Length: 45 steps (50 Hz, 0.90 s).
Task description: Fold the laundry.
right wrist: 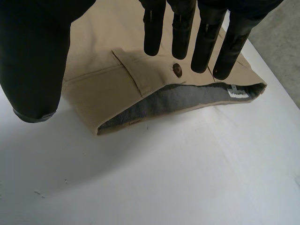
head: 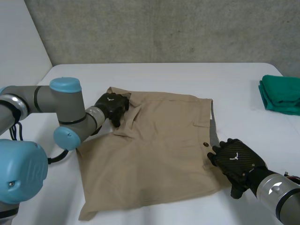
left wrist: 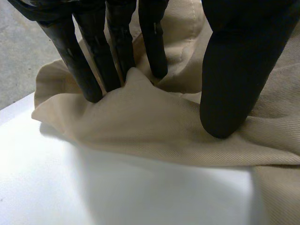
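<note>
Head view: left hand [head: 112,107] on shorts [head: 159,145]

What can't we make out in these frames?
Green cloth: head view, cut off by the picture's edge.
Label inside the shorts: right wrist view, print too small to read.
Shorts' far corner: head view, covered by the left hand.
Waistband end: head view, covered by the right hand.

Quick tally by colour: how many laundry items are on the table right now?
Tan: 1, the shorts, spread flat.
Green: 1, the folded cloth, lying apart from the shorts.
Total: 2
</note>
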Each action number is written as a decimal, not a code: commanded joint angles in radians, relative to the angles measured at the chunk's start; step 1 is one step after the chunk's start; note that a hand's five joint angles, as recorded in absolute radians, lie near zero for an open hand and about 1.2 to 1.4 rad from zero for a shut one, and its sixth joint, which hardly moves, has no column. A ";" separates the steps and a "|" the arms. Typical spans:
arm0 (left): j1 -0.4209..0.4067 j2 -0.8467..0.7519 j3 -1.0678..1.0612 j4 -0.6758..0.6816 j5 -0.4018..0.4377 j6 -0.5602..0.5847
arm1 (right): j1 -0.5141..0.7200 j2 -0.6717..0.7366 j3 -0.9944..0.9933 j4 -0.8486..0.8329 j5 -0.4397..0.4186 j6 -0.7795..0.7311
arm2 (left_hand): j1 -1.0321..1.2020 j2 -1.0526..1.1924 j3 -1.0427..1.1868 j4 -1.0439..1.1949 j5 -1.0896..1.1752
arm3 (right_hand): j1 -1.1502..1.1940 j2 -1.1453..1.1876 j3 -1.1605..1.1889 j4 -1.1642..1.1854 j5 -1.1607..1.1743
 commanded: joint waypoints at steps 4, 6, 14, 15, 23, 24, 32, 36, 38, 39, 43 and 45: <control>-0.008 -0.045 0.052 -0.033 0.003 -0.003 | 0.000 0.003 0.000 -0.005 0.000 -0.003 | 0.493 0.493 0.495 0.498 0.502 | -0.004 -0.067 -0.040 -0.029 -0.027; -0.014 -0.039 0.052 -0.032 -0.005 -0.012 | 0.000 0.005 0.002 -0.008 0.000 -0.003 | 0.801 0.801 0.803 0.806 0.810 | -0.004 -0.067 -0.040 -0.029 -0.027; -0.019 0.039 0.005 -0.016 -0.065 -0.022 | 0.002 0.006 0.003 -0.008 0.000 -0.003 | 0.814 0.813 0.816 0.818 0.823 | -0.004 -0.067 -0.040 -0.029 -0.027; -0.019 0.050 -0.004 -0.015 -0.073 -0.020 | 0.002 0.006 0.003 -0.008 0.000 -0.003 | 0.814 0.813 0.816 0.818 0.823 | -0.004 -0.067 -0.040 -0.029 -0.027; -0.002 0.173 -0.135 0.036 -0.086 -0.018 | 0.003 0.006 0.005 -0.008 0.000 -0.003 | 0.814 0.813 0.816 0.818 0.823 | -0.007 -0.070 -0.043 -0.032 -0.030; 0.002 0.182 -0.145 0.040 -0.086 -0.018 | 0.003 0.006 0.005 -0.008 -0.002 -0.003 | 0.814 0.813 0.816 0.818 0.823 | -0.010 -0.073 -0.046 -0.035 -0.033; 0.047 0.225 -0.250 0.066 -0.091 -0.015 | 0.009 0.006 0.008 -0.008 0.000 -0.003 | 0.814 0.813 0.816 0.818 0.823 | -0.015 -0.079 -0.052 -0.041 -0.039; 0.055 0.224 -0.274 0.067 -0.102 -0.017 | 0.011 0.006 0.009 -0.008 0.000 -0.003 | 0.814 0.813 0.816 0.818 0.823 | -0.015 -0.079 -0.052 -0.041 -0.039; 0.059 0.224 -0.290 0.068 -0.114 -0.017 | 0.011 0.006 0.009 -0.008 0.000 -0.003 | 0.814 0.813 0.816 0.818 0.823 | -0.018 -0.082 -0.055 -0.044 -0.042; 0.062 0.224 -0.299 0.068 -0.122 -0.017 | 0.011 0.006 0.009 -0.008 0.000 -0.003 | 0.802 0.802 0.804 0.807 0.811 | -0.018 -0.082 -0.055 -0.044 -0.042; 0.079 0.233 -0.349 0.071 -0.154 -0.014 | 0.011 0.006 0.011 -0.008 0.000 -0.003 | 0.618 0.618 0.620 0.622 0.627 | -0.018 -0.082 -0.055 -0.044 -0.042; 0.085 0.240 -0.374 0.076 -0.166 -0.014 | 0.011 0.008 0.011 -0.008 0.000 -0.003 | 0.386 0.386 0.388 0.391 0.395 | -0.018 -0.082 -0.055 -0.044 -0.042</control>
